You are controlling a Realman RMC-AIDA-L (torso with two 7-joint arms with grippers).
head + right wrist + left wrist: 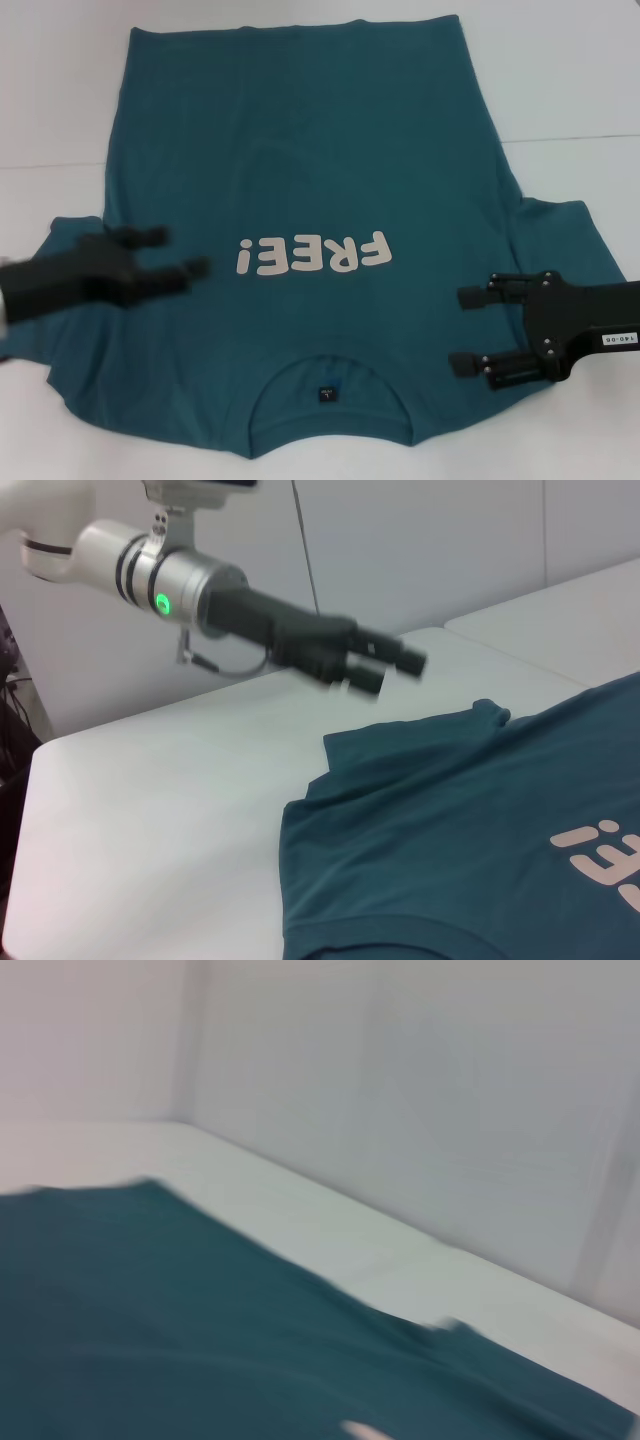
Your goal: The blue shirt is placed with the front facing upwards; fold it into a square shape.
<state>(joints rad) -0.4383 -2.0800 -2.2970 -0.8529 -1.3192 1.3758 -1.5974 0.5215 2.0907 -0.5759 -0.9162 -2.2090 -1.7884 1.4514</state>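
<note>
The blue shirt [300,170] lies spread flat on the white table, front up, with the pale "FREE!" print [312,254] at its middle and the round collar [328,385] at the near edge. My left gripper [180,252] hovers over the shirt beside its left sleeve [70,235], fingers apart and holding nothing. From the right wrist view, that same left gripper [390,665] hangs above the sleeve [420,735]. My right gripper [462,329] is open over the shirt's right shoulder area, next to the right sleeve [565,240]. The left wrist view shows teal cloth [150,1320], the white table and a pale wall.
The white table [570,80] extends past the shirt on every side, with a seam line [575,138] at the right. A pale wall [420,1090] stands behind the table's far edge.
</note>
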